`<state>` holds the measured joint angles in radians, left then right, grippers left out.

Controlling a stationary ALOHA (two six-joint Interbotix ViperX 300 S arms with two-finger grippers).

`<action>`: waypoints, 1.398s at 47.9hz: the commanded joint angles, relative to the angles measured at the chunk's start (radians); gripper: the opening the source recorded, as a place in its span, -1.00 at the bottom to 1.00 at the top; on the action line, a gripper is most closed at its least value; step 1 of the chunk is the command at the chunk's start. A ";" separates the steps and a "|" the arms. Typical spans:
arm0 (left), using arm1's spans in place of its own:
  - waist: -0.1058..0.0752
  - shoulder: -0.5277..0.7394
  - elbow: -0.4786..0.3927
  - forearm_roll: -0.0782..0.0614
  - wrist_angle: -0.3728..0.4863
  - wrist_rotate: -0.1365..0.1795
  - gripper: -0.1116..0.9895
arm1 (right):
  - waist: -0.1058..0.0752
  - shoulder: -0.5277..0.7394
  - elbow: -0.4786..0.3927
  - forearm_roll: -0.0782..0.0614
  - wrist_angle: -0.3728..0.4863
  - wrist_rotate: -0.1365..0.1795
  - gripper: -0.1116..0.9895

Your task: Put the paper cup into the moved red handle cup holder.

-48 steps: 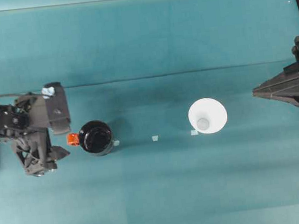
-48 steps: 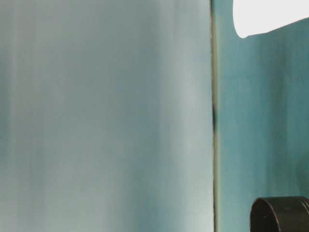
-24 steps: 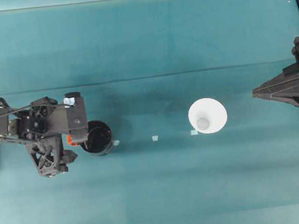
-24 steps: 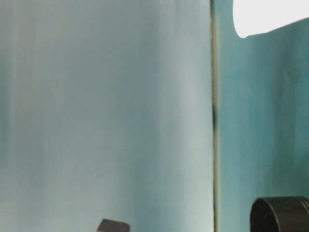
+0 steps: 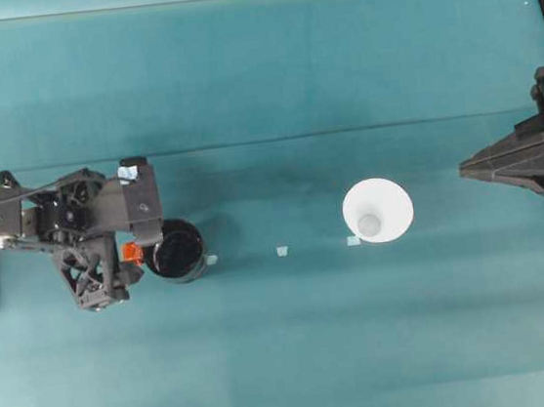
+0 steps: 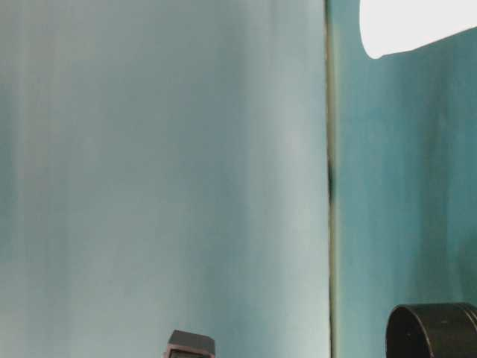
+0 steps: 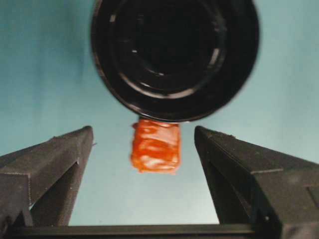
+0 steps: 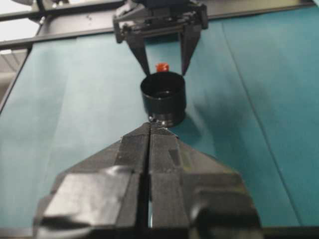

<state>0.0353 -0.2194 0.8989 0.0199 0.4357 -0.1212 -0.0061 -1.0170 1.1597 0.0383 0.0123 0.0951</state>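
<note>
The glossy black red handle cup holder [image 5: 178,250] stands left of centre, its red-orange handle [image 5: 130,253] pointing left. My left gripper [image 5: 136,250] is open around that handle. In the left wrist view the handle [image 7: 155,146] lies between the two black fingers [image 7: 50,164] with a gap on each side, and the holder [image 7: 174,50] sits just beyond. The white paper cup [image 5: 378,210] stands upright right of centre, untouched. My right gripper [image 5: 465,170] is shut at the right edge, well clear of the cup. Its wrist view shows its closed tips [image 8: 150,124], the holder [image 8: 163,94] and the left gripper [image 8: 160,64].
Teal cloth [image 5: 290,359] covers the table. Three small pale tape marks [image 5: 282,251] lie in a row between holder and cup. The table-level view shows the cup [image 6: 410,26], the holder [image 6: 432,332] and a dark piece of the left arm [image 6: 190,344].
My left arm has moved right to the holder, and its open fingers now straddle the red handle. The holder, the cup and the right arm have stayed put.
</note>
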 commanded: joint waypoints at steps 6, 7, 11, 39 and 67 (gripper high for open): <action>-0.003 -0.003 -0.005 0.003 -0.006 0.005 0.85 | 0.000 0.006 -0.023 0.002 -0.005 0.008 -0.99; -0.003 -0.003 -0.005 0.002 -0.006 0.005 0.85 | 0.000 0.006 -0.023 0.002 -0.005 0.008 -0.99; -0.003 0.000 -0.002 0.002 -0.006 0.006 0.85 | -0.002 0.006 -0.023 0.002 -0.005 0.008 -0.99; -0.003 0.043 0.000 0.002 -0.049 0.006 0.85 | 0.000 0.006 -0.021 0.002 -0.005 0.008 -0.99; -0.021 0.044 -0.005 0.003 -0.067 0.029 -0.27 | 0.000 0.006 -0.020 0.002 -0.005 0.008 -0.99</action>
<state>0.0230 -0.1703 0.9081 0.0199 0.3728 -0.1043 -0.0046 -1.0170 1.1612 0.0368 0.0123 0.0951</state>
